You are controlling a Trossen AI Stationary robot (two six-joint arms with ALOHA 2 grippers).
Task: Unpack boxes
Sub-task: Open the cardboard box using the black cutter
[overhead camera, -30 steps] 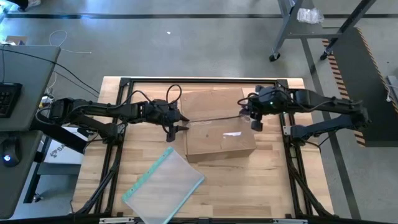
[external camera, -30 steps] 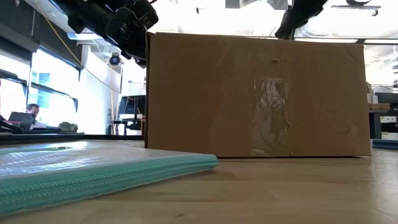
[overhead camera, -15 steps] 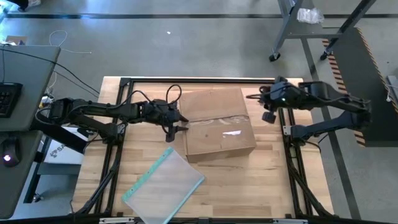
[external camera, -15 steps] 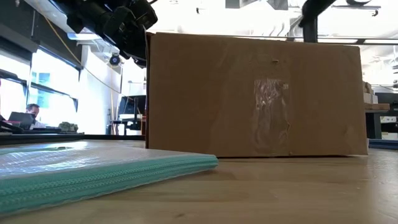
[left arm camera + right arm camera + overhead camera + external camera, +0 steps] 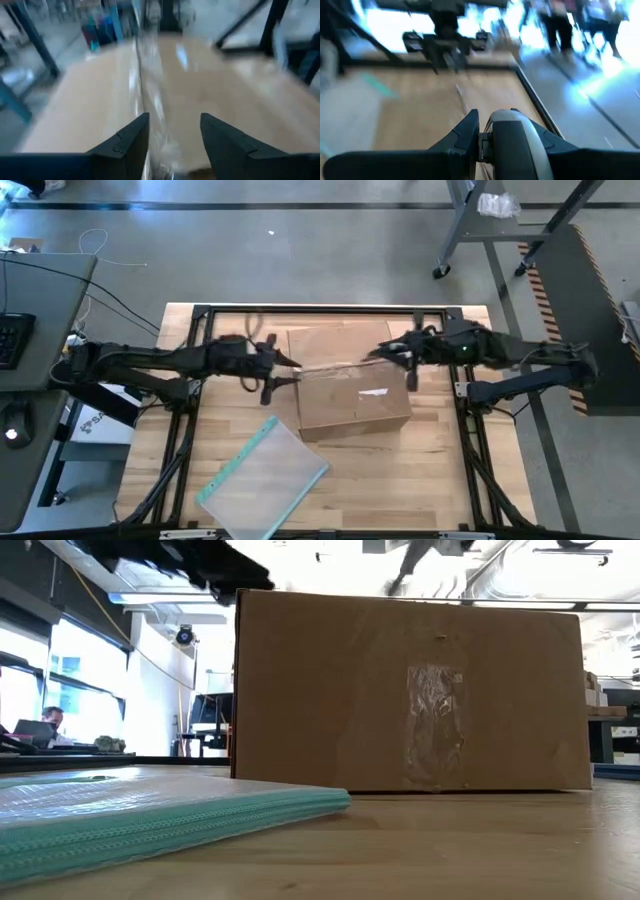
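The brown cardboard box stands shut on its bottom at the table's middle, with clear tape along its top seam and down its near face. My left gripper is open at the box's left top edge, and its fingers straddle the taped seam without plainly touching it. My right gripper reaches leftward over the right part of the box top, shut on a grey rounded thing. My right gripper has the grey rounded thing pinched between its two fingers; the thing fills the gap between them. What it is and how far it reaches forward is hidden by its own bulk. Whether it touches the box I cannot tell.
A flat clear pouch with a teal edge lies on the table near the front left, close to the low camera. Black frame rails run along the table's left, right and far sides. Bare wood lies to the box's right.
My right gripper first drew back off the box toward the table's right edge, then swung back leftward over the box top. My left gripper has shifted a little at the box's left edge and shows higher in the low view. The box and pouch stay put.
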